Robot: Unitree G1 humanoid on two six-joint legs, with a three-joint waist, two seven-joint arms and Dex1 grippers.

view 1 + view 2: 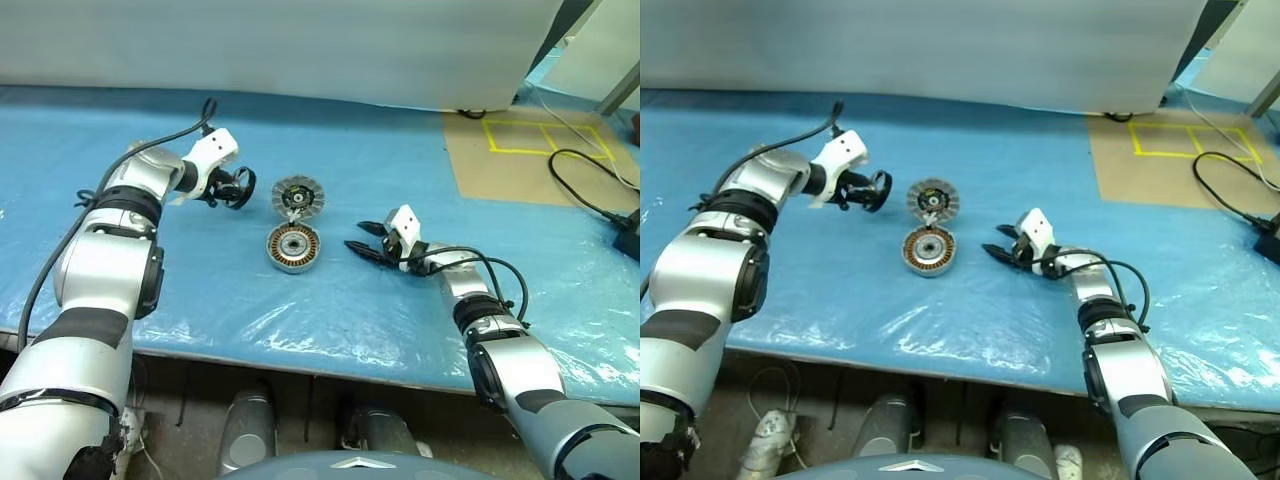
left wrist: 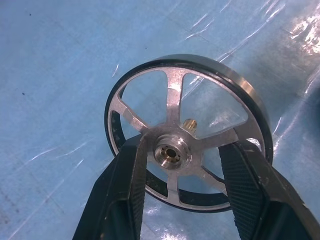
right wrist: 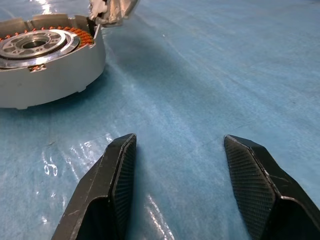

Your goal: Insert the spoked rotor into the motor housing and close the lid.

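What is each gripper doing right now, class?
Left gripper: shut on the spoked rotor.
Right gripper: open, holding nothing.

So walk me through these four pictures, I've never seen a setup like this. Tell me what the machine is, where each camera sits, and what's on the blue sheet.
This is a humanoid robot with two arms, each ending in a two-fingered black pincer. The two wide pictures come from cameras in its head, looking down; the two close-ups come from cameras on its wrists.

The left pincer is closed on a small dark-rimmed wheel with silver spokes, held clear of the blue plastic-covered table. The right pincer is open and holds nothing.

On the table lie a squat silver cylinder ringed with copper coils and, just behind it, a round grey metal disc.
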